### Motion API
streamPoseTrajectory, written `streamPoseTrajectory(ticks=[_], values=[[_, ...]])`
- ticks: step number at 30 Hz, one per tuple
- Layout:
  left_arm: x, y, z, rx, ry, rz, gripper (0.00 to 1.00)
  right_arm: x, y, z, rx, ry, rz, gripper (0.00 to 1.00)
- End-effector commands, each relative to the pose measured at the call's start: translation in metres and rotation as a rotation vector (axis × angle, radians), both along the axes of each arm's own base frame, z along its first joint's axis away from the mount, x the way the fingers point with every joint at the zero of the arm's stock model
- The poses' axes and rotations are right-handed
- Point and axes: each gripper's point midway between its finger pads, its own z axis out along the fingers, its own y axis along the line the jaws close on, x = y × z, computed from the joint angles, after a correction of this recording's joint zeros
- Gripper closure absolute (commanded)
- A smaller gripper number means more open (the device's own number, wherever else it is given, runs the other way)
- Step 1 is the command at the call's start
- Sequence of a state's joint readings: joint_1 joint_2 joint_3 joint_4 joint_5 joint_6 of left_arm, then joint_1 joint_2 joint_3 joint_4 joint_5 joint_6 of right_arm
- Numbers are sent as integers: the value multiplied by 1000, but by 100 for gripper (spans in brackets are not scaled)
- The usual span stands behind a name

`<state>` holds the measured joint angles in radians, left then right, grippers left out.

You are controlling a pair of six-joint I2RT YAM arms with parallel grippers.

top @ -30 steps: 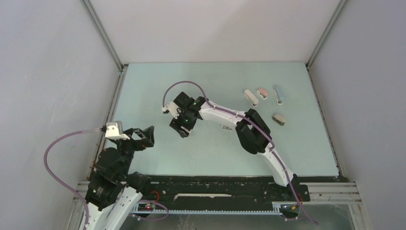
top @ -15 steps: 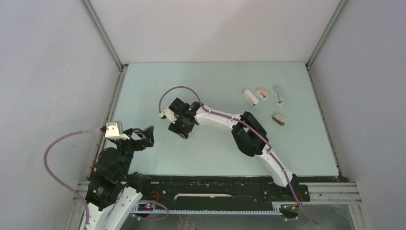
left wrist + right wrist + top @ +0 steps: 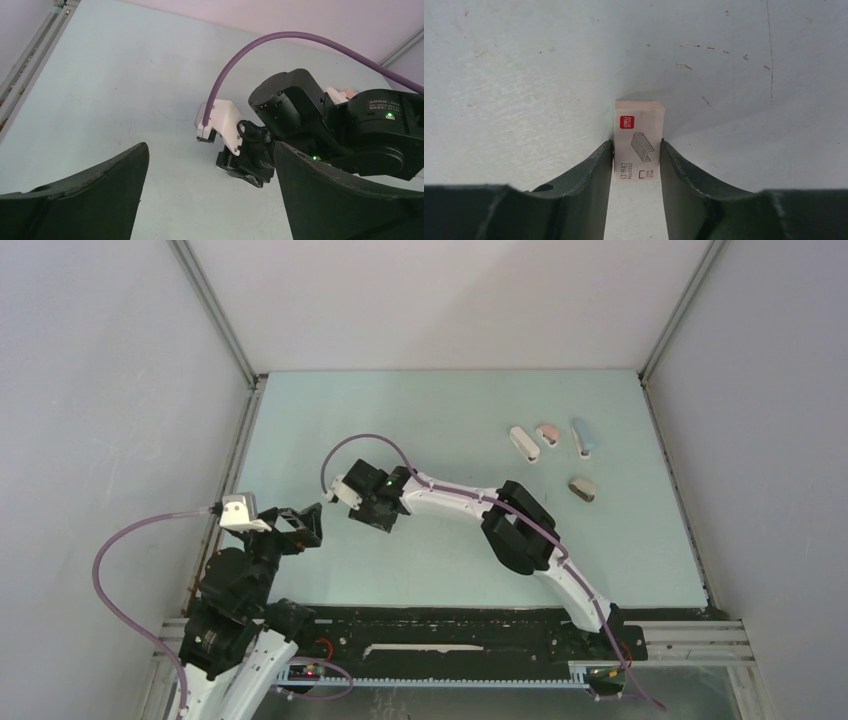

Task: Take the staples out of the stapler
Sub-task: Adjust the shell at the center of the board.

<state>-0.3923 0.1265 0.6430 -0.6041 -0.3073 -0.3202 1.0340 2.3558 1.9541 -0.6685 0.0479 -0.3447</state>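
Table [image 3: 450,420]: pale green; everything below sits on it.
Right arm [image 3: 520,530]: stretched out low over the middle of the table.
Left arm [image 3: 235,590]: folded up at its own base, carrying nothing.
Left gripper [image 3: 312,525]: fingers spread wide with nothing between them. It faces the right gripper, which is just ahead of it.
Right gripper [image 3: 636,150]: clamped on the box, one finger against each long side.
Staplers: white stapler [image 3: 524,443], pink stapler [image 3: 547,432], blue stapler [image 3: 582,437] and tan stapler [image 3: 582,488]. They lie grouped well apart from both grippers, far off to the right gripper's right. None is touched, and they are too small to tell whether any is open.
Box [image 3: 639,130]: small, white, printed with a red logo and a drawing of staples. It sits on the table between the right fingers.
Staples: no loose strip shows in any view; probably inside a stapler.
Progress: unloading looks not yet begun, since the only grip is on the box. A stapler must yet be fetched and opened, and its strip taken out.
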Motion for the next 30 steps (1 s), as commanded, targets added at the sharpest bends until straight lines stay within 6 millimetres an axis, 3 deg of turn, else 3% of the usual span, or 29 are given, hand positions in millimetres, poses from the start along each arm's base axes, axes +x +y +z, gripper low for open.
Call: streamPoseTrajectory(ticks=[1,4,14,20,25,30], values=[[1,0,11,11,-30,-7,0,3,-24,-22,-139,-85,21,54],[1,-1,11,12,-28,-8,0,4,-29,-26,-176,-141,38,58],[2,0,10,13,-25,-7,0,5,-39,-35,-237,-218,71,59],[2,0,11,10,-27,-7,0,4,-41,-35,-230,-183,68,46],[2,-1,9,12,-22,-9,0,7,-41,-22,-186,-153,56,40],[3,-3,9,12,-19,-17,0,9,-37,23,-70,-121,44,29]])
